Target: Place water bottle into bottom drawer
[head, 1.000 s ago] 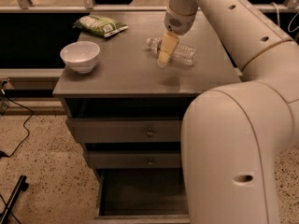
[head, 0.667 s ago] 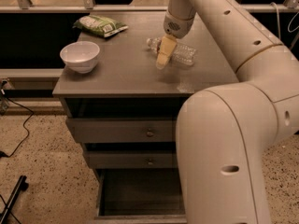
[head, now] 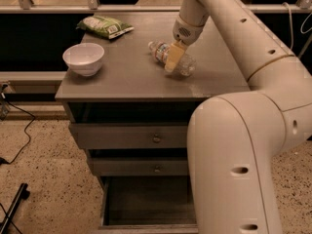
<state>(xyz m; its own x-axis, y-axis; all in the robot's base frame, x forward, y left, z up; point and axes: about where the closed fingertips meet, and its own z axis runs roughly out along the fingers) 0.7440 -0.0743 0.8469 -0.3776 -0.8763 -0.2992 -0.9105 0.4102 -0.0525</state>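
Note:
The water bottle (head: 184,65) lies on its side on the grey cabinet top (head: 122,77), white cap pointing to the back left. My gripper (head: 172,57) reaches down over the bottle's middle, its yellowish fingers (head: 171,61) in front of the bottle body. The bottom drawer (head: 146,204) is pulled open below, showing its dark inside; my arm covers its right part.
A white bowl (head: 84,58) stands at the left of the cabinet top. A green snack bag (head: 105,26) lies at the back left. Two shallower drawers with round knobs (head: 156,139) are above the bottom drawer. A black cable (head: 14,150) runs on the floor at left.
The arm has shifted slightly across the view; the gripper stays at the bottle, which has shifted slightly to the left and turned.

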